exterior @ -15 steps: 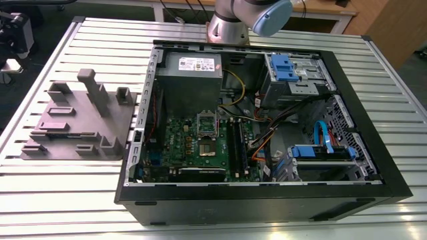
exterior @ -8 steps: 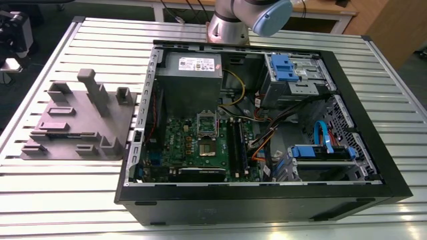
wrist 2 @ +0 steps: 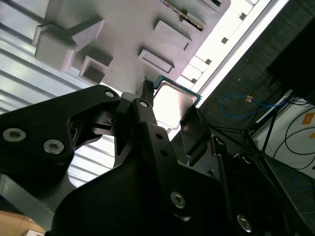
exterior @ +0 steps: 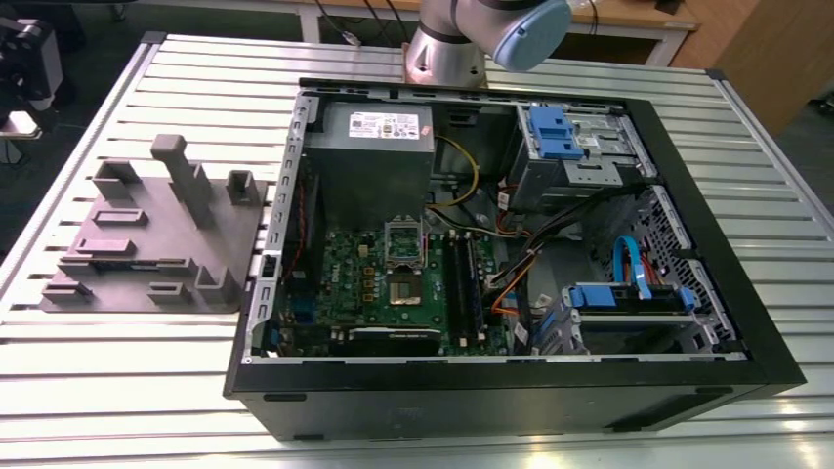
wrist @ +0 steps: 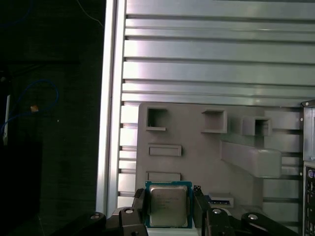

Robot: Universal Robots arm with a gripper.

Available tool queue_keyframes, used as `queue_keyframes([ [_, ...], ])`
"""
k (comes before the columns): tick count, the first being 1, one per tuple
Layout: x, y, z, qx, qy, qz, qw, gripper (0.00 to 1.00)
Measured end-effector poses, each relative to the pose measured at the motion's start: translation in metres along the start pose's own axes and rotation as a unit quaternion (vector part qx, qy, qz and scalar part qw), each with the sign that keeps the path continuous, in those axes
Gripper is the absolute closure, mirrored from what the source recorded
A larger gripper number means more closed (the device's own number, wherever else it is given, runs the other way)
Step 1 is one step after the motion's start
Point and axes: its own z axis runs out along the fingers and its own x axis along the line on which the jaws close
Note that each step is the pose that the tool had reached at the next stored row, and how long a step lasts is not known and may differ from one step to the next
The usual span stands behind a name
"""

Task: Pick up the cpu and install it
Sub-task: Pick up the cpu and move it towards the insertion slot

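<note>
We find the cpu (wrist: 168, 205), a small flat square with a dull silvery-grey metal plate and a thin blue-green rim. It is clamped edge to edge between the black fingers (wrist: 200, 205) of the gripper (wrist: 169, 212), which is closed on it. In the first wrist view it hangs above one edge of the grey moulded tray (wrist: 197, 162), matte plastic with raised blocks and rectangular pockets. The tray lies on the ribbed aluminium table (wrist: 211, 69). In the exterior view the tray sits at nine o'clock from the open black computer case (exterior: 729, 322). Inside the case we see a green motherboard (exterior: 350, 278) carrying a shiny socket frame (exterior: 405, 256).
</note>
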Motion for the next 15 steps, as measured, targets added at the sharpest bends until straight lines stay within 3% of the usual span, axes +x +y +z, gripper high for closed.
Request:
queue_keyframes([
  [11,0.0001,0.0003,-0.0045,-0.0001,-0.0001,0.0,1.0,0.53],
  [15,0.0,0.0002,-0.0047,-0.0001,-0.0004,0.01,0.99995,0.53],
])
